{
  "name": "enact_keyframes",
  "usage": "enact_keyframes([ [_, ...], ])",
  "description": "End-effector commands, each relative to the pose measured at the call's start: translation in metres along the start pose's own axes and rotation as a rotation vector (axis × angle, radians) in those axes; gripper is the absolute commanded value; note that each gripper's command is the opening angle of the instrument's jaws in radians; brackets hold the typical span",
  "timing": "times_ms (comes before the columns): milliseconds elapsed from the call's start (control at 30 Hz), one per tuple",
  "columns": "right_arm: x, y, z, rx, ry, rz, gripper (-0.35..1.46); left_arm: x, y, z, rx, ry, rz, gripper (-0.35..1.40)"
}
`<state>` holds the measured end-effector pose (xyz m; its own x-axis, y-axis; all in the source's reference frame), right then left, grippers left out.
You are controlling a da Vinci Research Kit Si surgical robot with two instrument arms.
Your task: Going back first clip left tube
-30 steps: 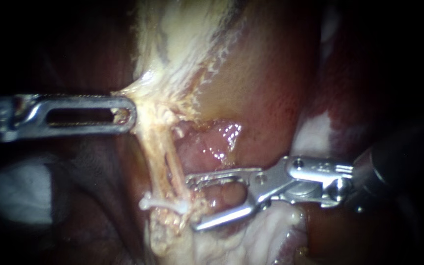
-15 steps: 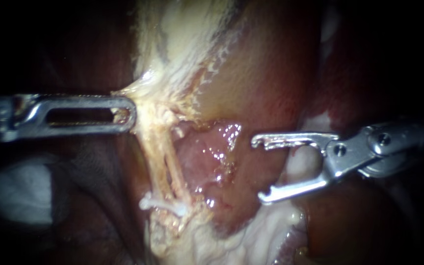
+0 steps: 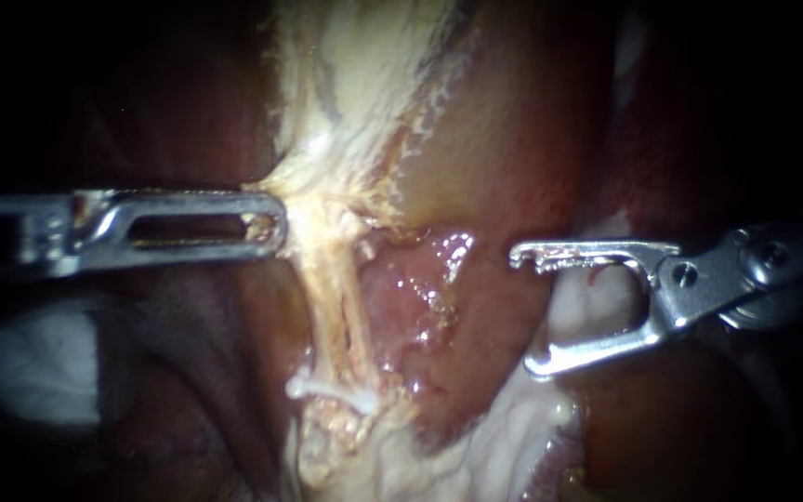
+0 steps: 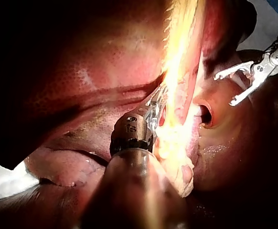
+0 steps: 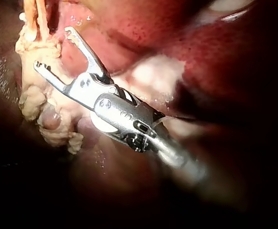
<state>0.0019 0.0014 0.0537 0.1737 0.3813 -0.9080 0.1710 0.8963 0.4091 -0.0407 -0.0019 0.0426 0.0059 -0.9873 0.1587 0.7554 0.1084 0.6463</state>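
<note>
Standing wide open and empty, the right instrument (image 3: 525, 311) is well apart from the white clip (image 3: 325, 390) on the tube (image 3: 332, 297), so this looks like the retreat step. The left instrument (image 3: 276, 225) clamps pale tissue (image 3: 313, 200). Next: draw clear without snagging.

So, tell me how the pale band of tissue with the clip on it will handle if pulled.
The pale band is probably floppy, not stiff: it looks taut only where the left instrument draws it sideways. Thin and stringy, it could tear under a hard pull. Wet shine on the tissue beside it suggests it may be slippery.
</note>
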Motion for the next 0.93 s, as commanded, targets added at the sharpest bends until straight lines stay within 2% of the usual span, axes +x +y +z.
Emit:
enact_keyframes([
  [33, 0.0, 0.0, 0.0, 0.0, 0.0, 0.0, 0.6, 0.0001, 0.0, 0.0006, 0.006, 0.003, 0.002, -0.35],
  [200, 0.0, 0.0, 0.0, -0.001, 0.003, 0.0, 0.6, 0.0002, -0.0002, 0.003, 0.017, 0.009, 0.002, -0.35],
  [433, 0.0, 0.0, 0.0, -0.001, 0.003, 0.0, 0.6, -0.0005, -0.0012, 0.0053, 0.028, 0.016, -0.001, -0.35],
  [933, 0.0005, 0.0, -0.0002, -0.001, 0.016, 0.003, 0.6, -0.0004, -0.0014, 0.0052, 0.027, 0.016, -0.008, -0.35],
])
